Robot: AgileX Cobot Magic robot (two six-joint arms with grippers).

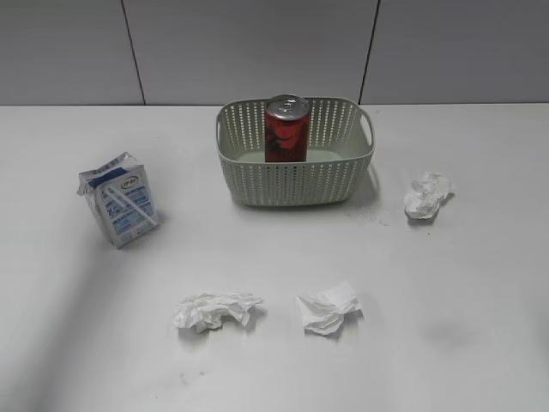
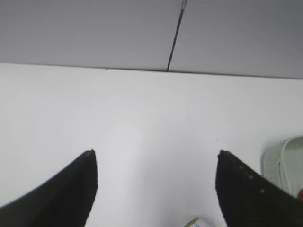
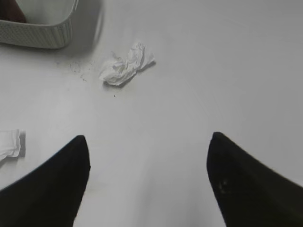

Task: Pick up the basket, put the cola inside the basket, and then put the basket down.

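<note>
While both arms hang back out of the exterior view, the basket (image 1: 296, 172) sits flat on the white table (image 1: 446, 343), toward the far edge near the grey wall panels. Cola (image 1: 286, 129) upright inside it, left of centre, silver top and pull tab showing above the rim. Can's base hidden by the front wall.

Left gripper (image 2: 156, 163): jaws spread wide, nothing between them, only bare table beneath. A sliver of the basket's corner shows at the right edge of that wrist view.

Right gripper (image 3: 149, 146): likewise wide apart and holding nothing, above bare table. A crumpled tissue (image 3: 127, 65) lies ahead of it, with the basket's corner beyond, upper left.

Elsewhere on the table: blue-and-white milk carton (image 1: 119, 199), tilted, well to the basket's left. Two more tissue wads in front, one left (image 1: 216, 311), one right (image 1: 328, 308), near each other but apart.
</note>
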